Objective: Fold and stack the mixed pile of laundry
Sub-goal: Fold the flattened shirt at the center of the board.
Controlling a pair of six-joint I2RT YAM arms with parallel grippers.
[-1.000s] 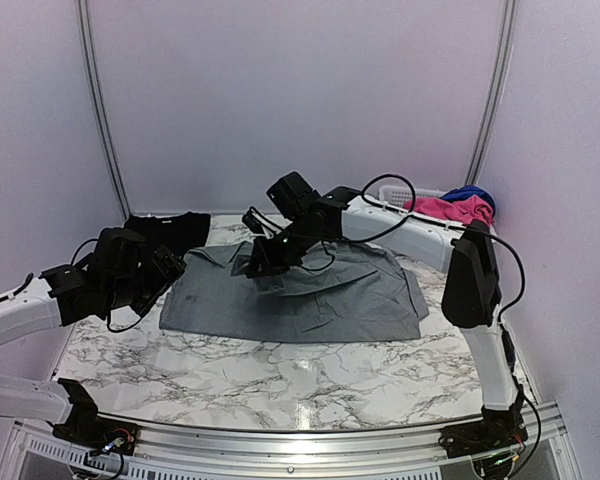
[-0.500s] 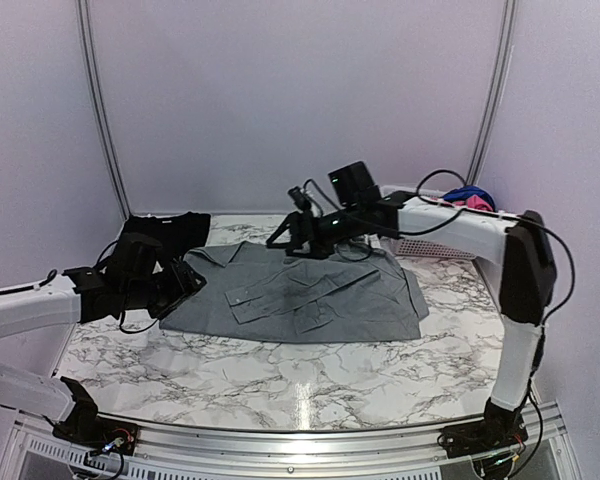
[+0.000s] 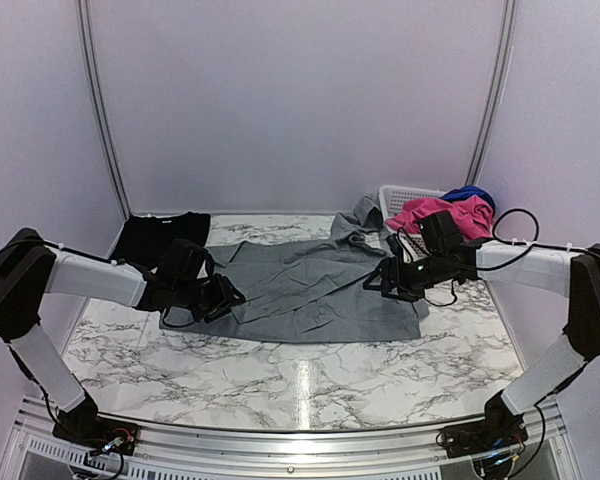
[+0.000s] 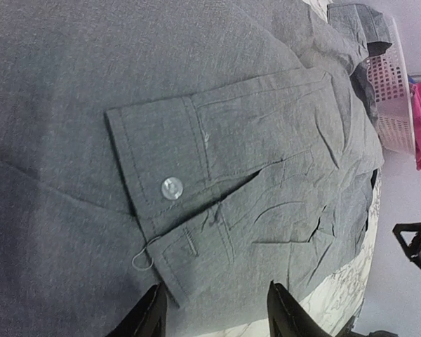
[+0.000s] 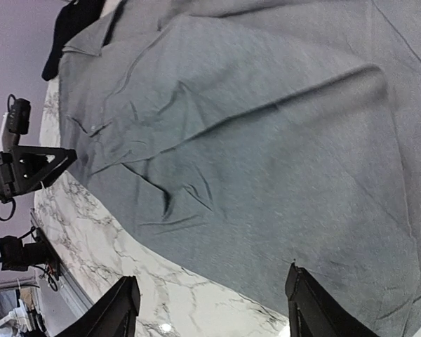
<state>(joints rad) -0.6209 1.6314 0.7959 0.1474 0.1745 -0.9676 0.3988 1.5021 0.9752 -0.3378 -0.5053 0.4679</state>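
Note:
A grey garment (image 3: 300, 290) lies spread flat on the marble table, with one end (image 3: 363, 215) bunched against the white basket. In the left wrist view (image 4: 252, 140) it shows a buttoned flap (image 4: 172, 188). My left gripper (image 3: 225, 297) is open and empty, low over the garment's left near edge (image 4: 217, 312). My right gripper (image 3: 375, 283) is open and empty over the garment's right near edge (image 5: 210, 309). A black cloth (image 3: 160, 235) lies at the back left. A pink piece (image 3: 445, 212) and a dark blue piece (image 3: 470, 193) sit in the basket.
The white lattice basket (image 3: 400, 192) stands at the back right corner, also in the left wrist view (image 4: 393, 105). Bare marble (image 3: 300, 380) runs along the front. Booth walls close in the back and sides.
My right arm swung from the back middle down to the garment's right side. My left gripper moved right onto its left edge. The garment now lies less flat, one end against the basket.

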